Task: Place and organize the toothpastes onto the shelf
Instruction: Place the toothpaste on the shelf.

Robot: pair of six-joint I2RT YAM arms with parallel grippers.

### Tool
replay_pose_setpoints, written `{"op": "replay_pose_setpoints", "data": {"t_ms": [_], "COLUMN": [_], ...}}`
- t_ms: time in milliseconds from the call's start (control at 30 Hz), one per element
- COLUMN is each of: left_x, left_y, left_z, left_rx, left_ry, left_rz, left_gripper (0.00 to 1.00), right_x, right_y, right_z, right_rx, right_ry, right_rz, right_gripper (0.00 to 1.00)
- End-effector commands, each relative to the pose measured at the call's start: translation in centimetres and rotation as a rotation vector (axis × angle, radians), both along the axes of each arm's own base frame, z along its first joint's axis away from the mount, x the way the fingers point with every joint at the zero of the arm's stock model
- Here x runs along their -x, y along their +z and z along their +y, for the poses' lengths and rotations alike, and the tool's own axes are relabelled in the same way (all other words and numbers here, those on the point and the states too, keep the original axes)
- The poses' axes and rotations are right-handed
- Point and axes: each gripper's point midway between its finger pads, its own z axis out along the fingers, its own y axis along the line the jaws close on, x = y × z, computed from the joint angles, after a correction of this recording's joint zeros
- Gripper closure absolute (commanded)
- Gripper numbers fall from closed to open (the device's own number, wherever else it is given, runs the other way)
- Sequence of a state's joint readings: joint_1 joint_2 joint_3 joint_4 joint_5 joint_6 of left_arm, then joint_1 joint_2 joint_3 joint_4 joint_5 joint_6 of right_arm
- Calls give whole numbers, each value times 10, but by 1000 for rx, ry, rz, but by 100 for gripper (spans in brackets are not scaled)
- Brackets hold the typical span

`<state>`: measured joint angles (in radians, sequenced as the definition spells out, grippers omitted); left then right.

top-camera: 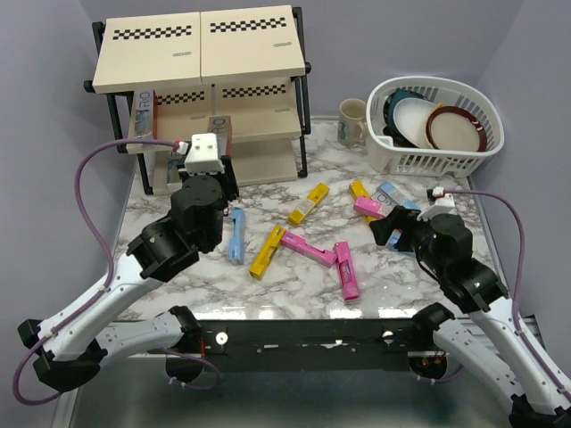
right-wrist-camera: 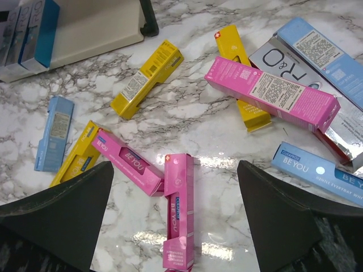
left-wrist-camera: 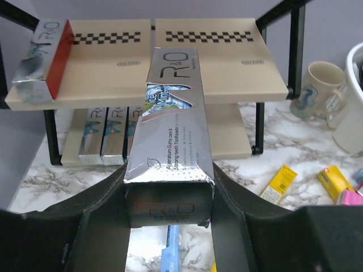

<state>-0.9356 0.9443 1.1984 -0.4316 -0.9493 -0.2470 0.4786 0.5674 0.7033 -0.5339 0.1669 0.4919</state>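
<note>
This looks like a robot test cell in a lab, dressed with bits of a home. Plain lavender walls (top-camera: 53, 62) close tightly around a marble-patterned surface (top-camera: 294, 290), and a left arm (top-camera: 165, 245) and right arm (top-camera: 482, 285) trailing purple cables (top-camera: 78, 192) are bolted at its near edge. The household props are a three-tier shelf (top-camera: 201, 49), a white dish basket (top-camera: 419, 160) of plates (top-camera: 412, 116), a mug (top-camera: 352, 120) and scattered toothpaste cartons (top-camera: 345, 272).
</note>
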Motion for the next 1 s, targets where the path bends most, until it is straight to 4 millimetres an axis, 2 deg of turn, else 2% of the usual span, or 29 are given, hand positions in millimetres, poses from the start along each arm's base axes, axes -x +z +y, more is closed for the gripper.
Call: {"op": "replay_pose_setpoints", "data": {"t_ms": [0, 33, 133, 167, 200, 233, 300, 433, 533, 600, 667, 700, 833, 867, 933, 967], "left_x": [-15, -18, -31, -36, -42, -46, -54, -73, -88, -101, -113, -119, -138, -144, -150, -156], "left_y": [24, 31, 30, 29, 26, 25, 18, 6, -4, -15, -25, -23, -25, -31, -30, -37], "left_z": [17, 21, 38, 37, 49, 52, 55, 78, 85, 101, 105, 116, 125, 126, 128, 129], "left_rx": [63, 78, 83, 82, 81, 84, 74, 57, 48, 37, 34, 40, 29, 16, -1, -15], "left_ry": [11, 22, 70, 54, 89, 99, 91, 135, 136, 171, 163, 190, 203, 204, 202, 205], "left_rz": [-100, -129, -152, -152, -150, -155, -151, -136, -124, -104, -79, -96, -106, -94, -104, -85], "left_gripper": [76, 76, 76, 76, 76, 76, 76, 76, 76, 74, 74, 74, 74, 74, 71, 69], "right_x": [-5, -5, -5, -5, -4, -4, -2, 1, 3, 5, 6, 7, 9, 9, 9, 9], "right_y": [4, 4, 7, 7, 9, 10, 13, 11, 11, 11, 11, 11, 12, 13, 13, 12], "right_z": [6, 7, 10, 10, 12, 13, 15, 18, 19, 18, 19, 21, 22, 23, 24, 24], "right_rx": [13, 13, 12, 15, 10, 8, 0, -15, -23, -20, -22, -25, -33, -35, -37, -37], "right_ry": [52, 57, 77, 80, 90, 97, 110, 132, 142, 142, 149, 162, 171, 175, 183, 185], "right_rz": [-91, -94, -110, -114, -118, -123, -133, -142, -150, -140, -138, -138, -147, -148, -152, -152], "right_gripper": [1, 1, 1, 1, 1, 1, 1, 1, 1, 1, 1, 1, 1, 1, 1, 1]}}
